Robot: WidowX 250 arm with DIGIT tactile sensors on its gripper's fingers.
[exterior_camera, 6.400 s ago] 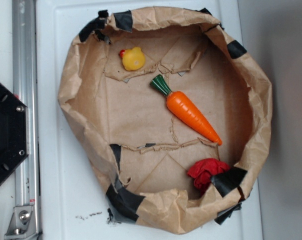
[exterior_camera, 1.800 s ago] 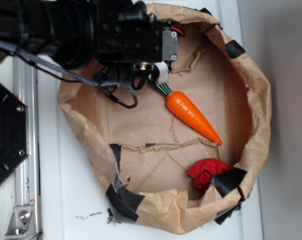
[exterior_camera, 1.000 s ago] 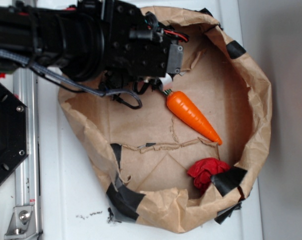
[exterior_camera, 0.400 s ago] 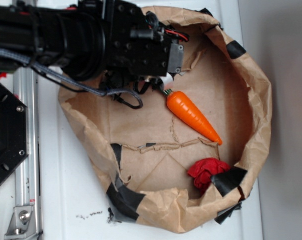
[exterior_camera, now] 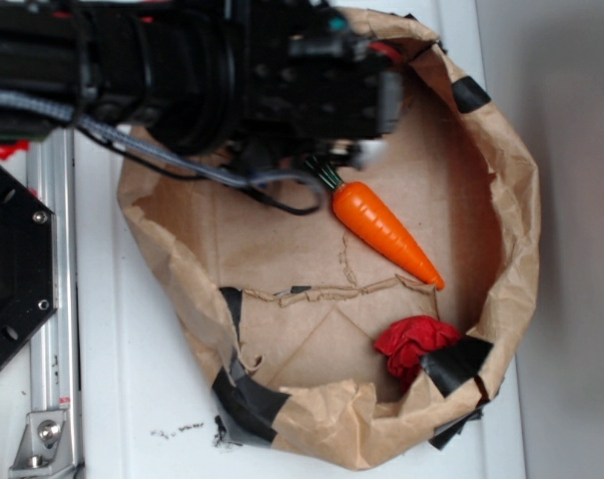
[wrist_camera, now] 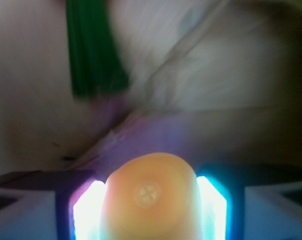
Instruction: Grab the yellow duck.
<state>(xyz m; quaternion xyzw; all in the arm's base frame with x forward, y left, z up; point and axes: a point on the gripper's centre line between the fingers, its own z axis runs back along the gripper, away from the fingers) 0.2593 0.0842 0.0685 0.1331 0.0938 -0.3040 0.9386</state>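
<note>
two bright pads of the gripper press against either side of the yellow duck in the wrist view, so the jaws are closed onto it with no gap showing between pad and toy. the duck's rounded underside faces the lens, pale orange-yellow with a small round mark at its middle, and it fills the space between the pads. beyond it the wrist picture is blurred: brown paper with a torn seam, and a green streak at upper left that looks like the carrot's leafy top.

from the exterior view the duck itself cannot be seen; the black arm with its cables covers the upper left of the brown paper basin, and the gripper end is a blur near the carrot's green top. the orange carrot lies on the paper floor just beside that end, pointing down and to the right. the red cloth lump sits well apart at the lower right wall, next to a strip of black tape. the basin rests on a white surface, with a metal rail along the left.
</note>
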